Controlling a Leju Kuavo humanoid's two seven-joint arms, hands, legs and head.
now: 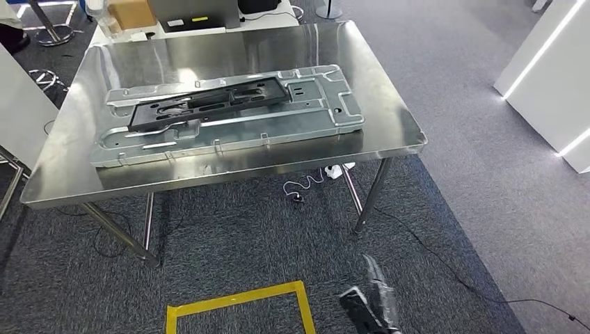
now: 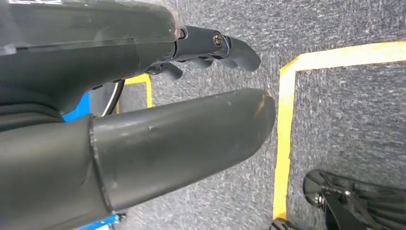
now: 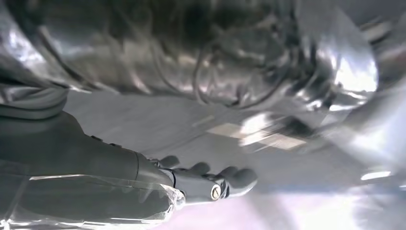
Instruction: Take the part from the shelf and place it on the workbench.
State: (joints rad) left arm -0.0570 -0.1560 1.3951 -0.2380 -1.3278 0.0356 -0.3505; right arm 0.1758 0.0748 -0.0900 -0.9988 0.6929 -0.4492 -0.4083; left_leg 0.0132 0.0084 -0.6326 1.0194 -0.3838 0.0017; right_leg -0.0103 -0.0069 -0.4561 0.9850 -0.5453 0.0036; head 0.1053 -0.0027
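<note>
While the black stamped metal part (image 1: pixel 209 104) lies mid-table (image 1: pixel 229 167) on a grey tray (image 1: pixel 327 115), I see my left hand (image 2: pixel 191 96) empty, fingers apart; right hand (image 3: pixel 201 184) likewise

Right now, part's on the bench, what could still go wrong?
1. The black stamped bracket rests loose on the large grey sheet-metal panel; a bump might slide it.
2. The panel's near edge lies close to the steel workbench rim.
3. Black cables cross the carpet near the robot's feet: trip risk.
</note>
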